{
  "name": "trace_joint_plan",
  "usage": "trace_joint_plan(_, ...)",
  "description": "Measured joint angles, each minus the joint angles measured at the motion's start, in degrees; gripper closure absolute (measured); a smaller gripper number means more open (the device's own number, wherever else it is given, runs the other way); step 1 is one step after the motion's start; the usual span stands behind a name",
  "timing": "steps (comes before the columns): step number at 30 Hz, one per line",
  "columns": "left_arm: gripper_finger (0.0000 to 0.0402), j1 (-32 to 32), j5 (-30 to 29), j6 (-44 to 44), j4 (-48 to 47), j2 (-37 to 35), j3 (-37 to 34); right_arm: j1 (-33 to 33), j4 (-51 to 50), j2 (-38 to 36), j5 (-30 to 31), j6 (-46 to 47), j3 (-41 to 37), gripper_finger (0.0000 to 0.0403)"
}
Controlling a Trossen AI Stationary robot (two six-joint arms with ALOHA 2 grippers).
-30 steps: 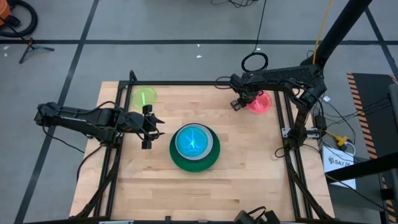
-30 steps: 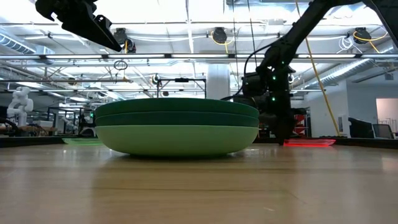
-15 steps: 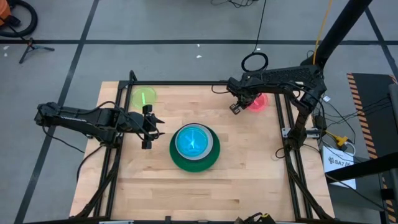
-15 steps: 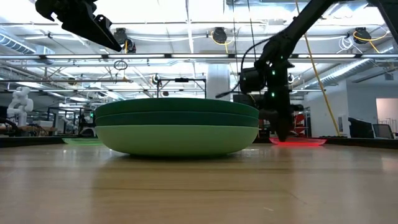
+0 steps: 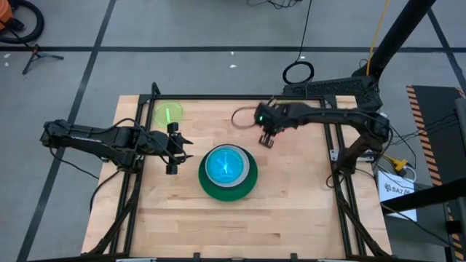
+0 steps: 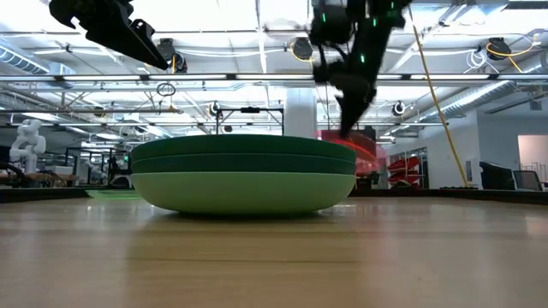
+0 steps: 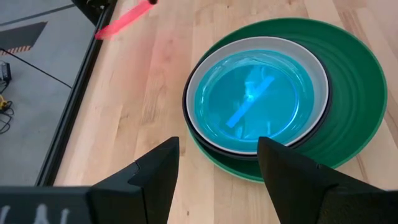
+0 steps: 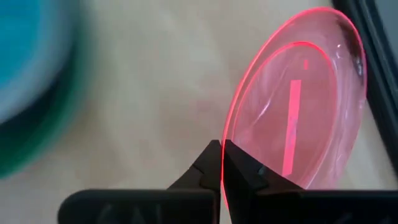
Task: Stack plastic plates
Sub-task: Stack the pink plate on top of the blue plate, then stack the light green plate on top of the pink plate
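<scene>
A stack of plates [image 5: 228, 183] stands mid-table: large green ones below, a black and a white rim [image 7: 318, 74] above them, and a cyan plate [image 5: 226, 164] on top. A lime plate [image 5: 168, 113] lies flat at the far left. My right gripper [image 5: 265, 137] hangs above the table just far-right of the stack, shut on a translucent red plate [image 8: 298, 99]. My left gripper [image 7: 217, 168] waits open, raised left of the stack. My right gripper pinches the red plate's rim [image 8: 225, 138] between its two fingertips, which slant down from the right. The plate is lifted clear of the table [image 6: 358, 151] and stands tilted, reaching away from the fingers toward the far side.
A black frame rail [image 5: 218, 96] runs along the table's far edge and down both sides. Bare wood [image 5: 240, 225] lies between the stack and the near edge. A cable loop [image 5: 298, 72] lies on the floor beyond the table.
My right gripper has taken hold of the red plate at the far right, risen, and swung toward the table's left and near side, toward the stack. The plate has left the table and tipped from flat to a steep tilt.
</scene>
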Motion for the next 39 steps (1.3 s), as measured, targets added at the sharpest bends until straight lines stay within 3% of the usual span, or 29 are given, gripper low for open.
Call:
trace_joint_plan(9, 0.0179, 0.0, 0.0, 0.0, 0.1, 0.0, 0.0, 18.2, 6.5, 0.0, -0.2, -14.1, 3.3, 0.0402)
trace_joint_plan(16, 0.0179, 0.0, 0.0, 0.5, 1.0, 0.0, 0.0, 26.2, 15.9, 2.6, -0.2, -18.9, 3.5, 0.0402)
trace_joint_plan(26, 0.0179, 0.0, 0.0, 0.5, 2.8, 0.0, 0.0, 29.4, 18.6, 7.0, -0.1, -23.8, 3.5, 0.0396)
trace_joint_plan(39, 0.0179, 0.0, 0.0, -0.4, 3.5, 0.0, 0.0, 29.3, 18.4, 9.5, 0.2, -23.7, 3.4, 0.0307)
